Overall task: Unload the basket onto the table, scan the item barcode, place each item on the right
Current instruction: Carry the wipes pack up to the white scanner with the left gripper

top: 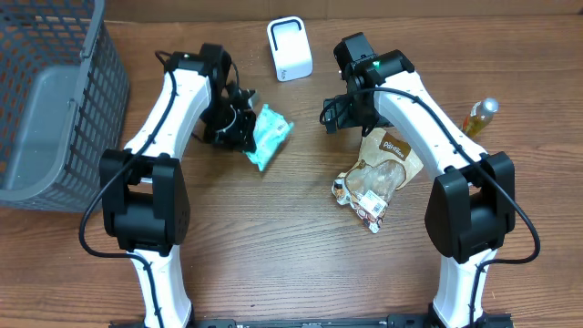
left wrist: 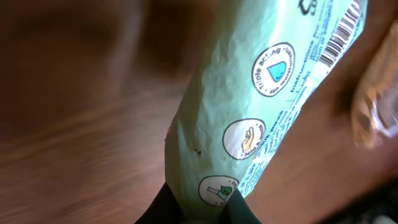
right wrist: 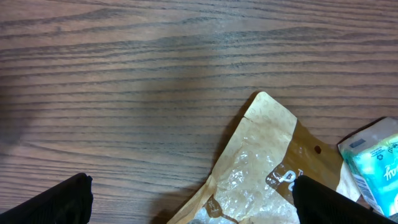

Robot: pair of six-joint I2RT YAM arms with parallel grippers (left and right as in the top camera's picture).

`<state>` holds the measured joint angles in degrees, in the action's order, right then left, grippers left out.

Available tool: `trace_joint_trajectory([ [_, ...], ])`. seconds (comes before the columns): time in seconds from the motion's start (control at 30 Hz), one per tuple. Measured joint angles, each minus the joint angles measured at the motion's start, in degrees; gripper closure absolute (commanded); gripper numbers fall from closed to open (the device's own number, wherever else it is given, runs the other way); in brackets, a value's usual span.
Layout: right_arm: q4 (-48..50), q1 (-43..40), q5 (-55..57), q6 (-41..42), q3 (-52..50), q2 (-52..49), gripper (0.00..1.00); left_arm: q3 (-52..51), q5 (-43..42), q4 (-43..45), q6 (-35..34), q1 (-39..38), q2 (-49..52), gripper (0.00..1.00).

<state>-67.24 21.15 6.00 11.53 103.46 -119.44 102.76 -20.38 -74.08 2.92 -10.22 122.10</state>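
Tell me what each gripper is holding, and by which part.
The left gripper pinches the mint-green packet by one narrow end, opposite the barcode. The right gripper is open near the brown snack bag, holding nothing.

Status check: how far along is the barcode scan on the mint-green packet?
Done: the left gripper grips the mint-green packet at one end. In hand: the packet is short of the white scanner, its barcode visible at the far end in the left wrist view. Left: bring that barcode to the scanner's face. The right gripper hangs open over the brown snack bag, holding nothing.
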Motion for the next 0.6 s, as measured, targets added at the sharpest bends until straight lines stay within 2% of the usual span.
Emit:
trace_joint_trajectory([
  [0.2, 0.0, 0.0, 0.0, 0.0, 0.0, 0.0, 0.0, 8.2, 12.9, 4.5, -4.4, -2.7, 0.0, 0.96],
  [0.33, 0.0, 0.0, 0.0, 0.0, 0.0, 0.0, 0.0, 12.8, 20.6, 9.7, -4.7, -4.4, 0.0, 0.96],
  [0.43, 0.0, 0.0, 0.0, 0.0, 0.0, 0.0, 0.0, 14.6, 26.8, 16.4, -3.8, -5.7, -0.2, 0.96],
  [0.6, 0.0, 0.0, 0.0, 0.0, 0.0, 0.0, 0.0, 14.8, 35.9, 28.3, 1.7, -8.2, -0.2, 0.96],
])
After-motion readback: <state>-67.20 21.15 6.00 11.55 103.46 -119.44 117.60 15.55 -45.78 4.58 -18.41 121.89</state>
